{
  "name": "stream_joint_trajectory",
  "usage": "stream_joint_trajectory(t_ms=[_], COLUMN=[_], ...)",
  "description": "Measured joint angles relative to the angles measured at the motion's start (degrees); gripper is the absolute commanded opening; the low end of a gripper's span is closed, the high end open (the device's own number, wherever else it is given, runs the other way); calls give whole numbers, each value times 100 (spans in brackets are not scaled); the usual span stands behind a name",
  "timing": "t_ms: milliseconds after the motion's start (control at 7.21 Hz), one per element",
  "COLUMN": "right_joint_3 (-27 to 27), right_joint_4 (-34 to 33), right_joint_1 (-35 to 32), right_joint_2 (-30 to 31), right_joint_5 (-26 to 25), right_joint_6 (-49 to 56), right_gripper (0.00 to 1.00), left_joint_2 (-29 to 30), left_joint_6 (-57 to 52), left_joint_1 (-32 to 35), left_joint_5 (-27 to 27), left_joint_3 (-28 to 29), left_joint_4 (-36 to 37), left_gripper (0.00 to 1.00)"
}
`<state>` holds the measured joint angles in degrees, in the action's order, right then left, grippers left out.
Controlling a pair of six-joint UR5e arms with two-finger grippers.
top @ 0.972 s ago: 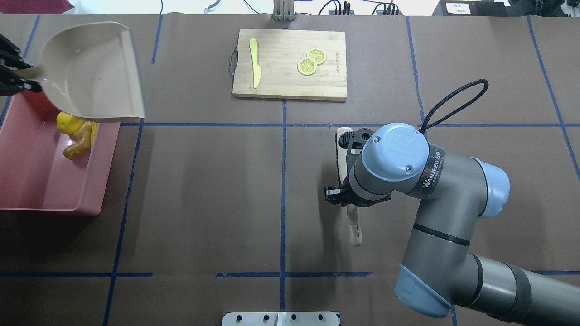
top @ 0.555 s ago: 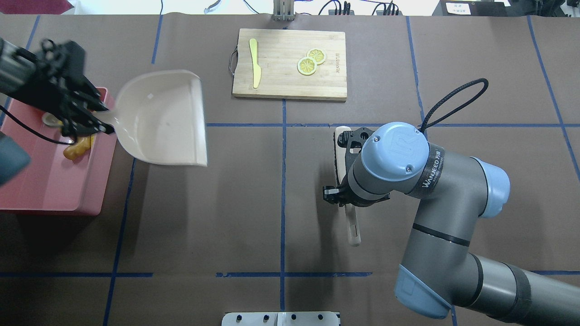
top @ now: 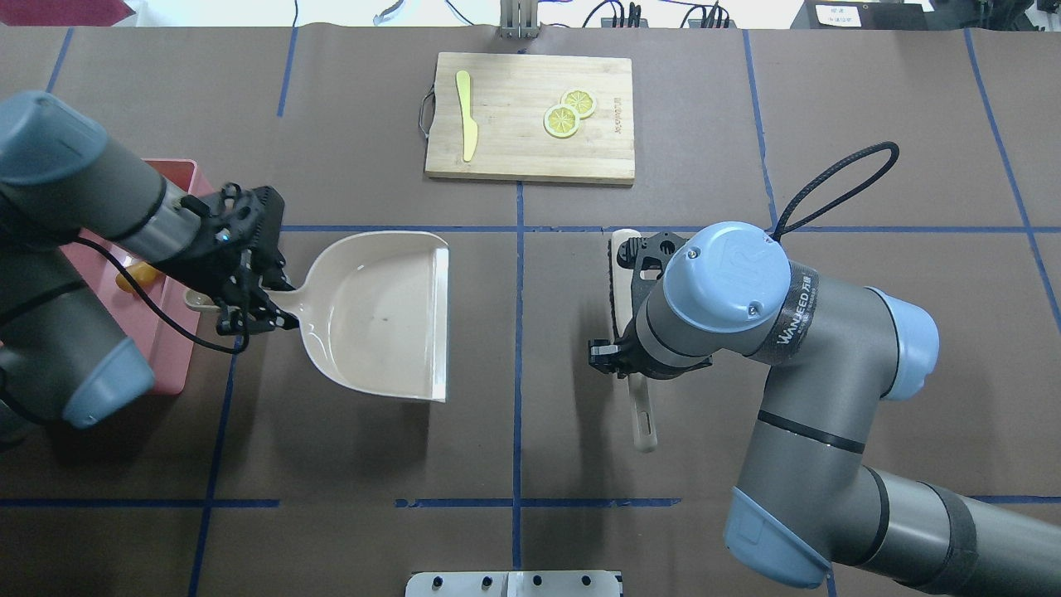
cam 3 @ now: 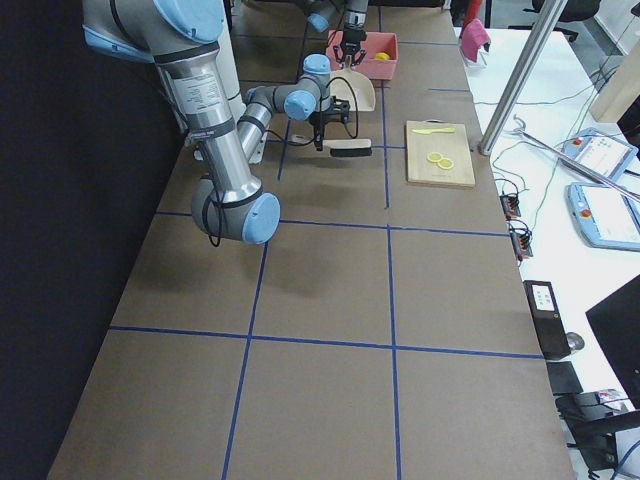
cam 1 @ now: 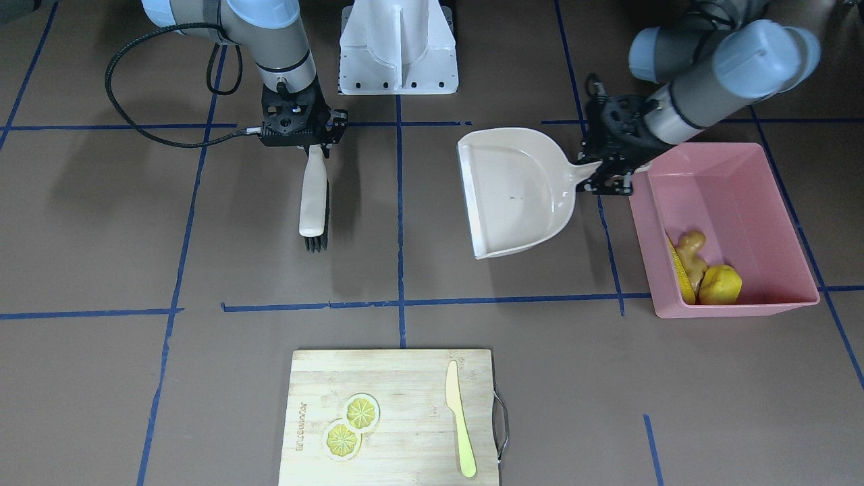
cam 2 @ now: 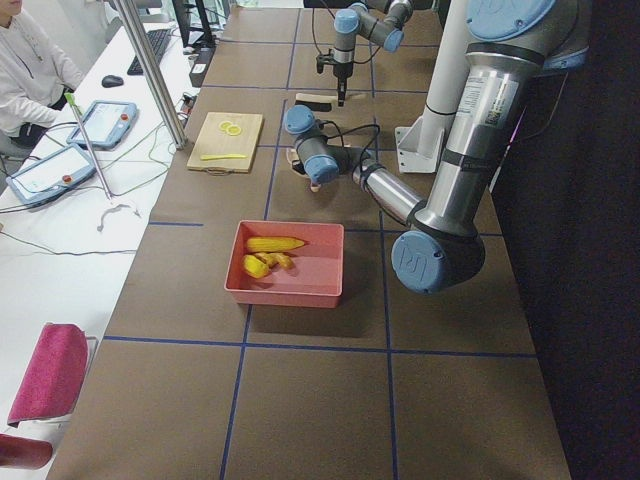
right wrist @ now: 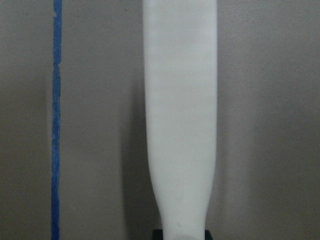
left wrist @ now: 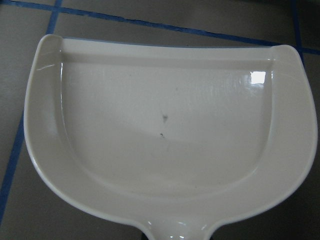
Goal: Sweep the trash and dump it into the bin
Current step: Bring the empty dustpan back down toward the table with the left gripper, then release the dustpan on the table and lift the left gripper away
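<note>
The left gripper (top: 253, 303), clamped on the handle of the dustpan (top: 381, 319), has swung it away from the bin (cam 1: 732, 196); the pan is now level and empty. The trash (cam 1: 718, 283) lies inside the bin, so the dumping seems finished. The right gripper (cam 1: 312, 147) stays clamped on the brush (cam 1: 314, 202).

Corn (cam 1: 680, 273), lump (cam 1: 719, 284) and ginger (cam 1: 691, 247) lay in the bin (cam 1: 732, 216) at the table's left end. The dustpan (top: 377, 315) sat just right of it, the brush (cam 1: 313, 196) farther right. Beyond them a board (top: 530, 145) bore a knife (top: 467, 116) left of two slices (top: 569, 113).
</note>
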<state>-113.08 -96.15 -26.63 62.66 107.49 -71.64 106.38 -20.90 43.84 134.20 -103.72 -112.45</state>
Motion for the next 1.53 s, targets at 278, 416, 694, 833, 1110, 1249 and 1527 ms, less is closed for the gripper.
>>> stream_joint_trajectory(t_ms=[278, 416, 694, 833, 1110, 1249, 1527], right_joint_3=[-9, -10, -12, -12, -12, -12, -2], right_joint_4=[0, 0, 0, 0, 0, 0, 0], right_joint_1=[0, 0, 0, 0, 0, 3, 7], right_joint_2=[9, 13, 26, 31, 33, 30, 32], right_joint_5=[0, 0, -4, -4, -2, -2, -4], right_joint_6=[-7, -7, -8, -8, -8, -8, -8], right_gripper=[0, 0, 0, 0, 0, 0, 0], left_joint_2=[225, 411, 686, 737, 765, 768, 766], left_joint_6=[27, 36, 42, 42, 42, 42, 217], left_joint_1=[-460, -585, -687, -721, -757, -760, -733], left_joint_5=[-456, -591, -672, -680, -684, -693, -828], left_joint_3=[169, 375, 738, 819, 866, 855, 778], left_joint_4=[-8, -14, -84, -157, -216, -221, -211], left_gripper=[16, 18, 30, 63, 76, 88, 97])
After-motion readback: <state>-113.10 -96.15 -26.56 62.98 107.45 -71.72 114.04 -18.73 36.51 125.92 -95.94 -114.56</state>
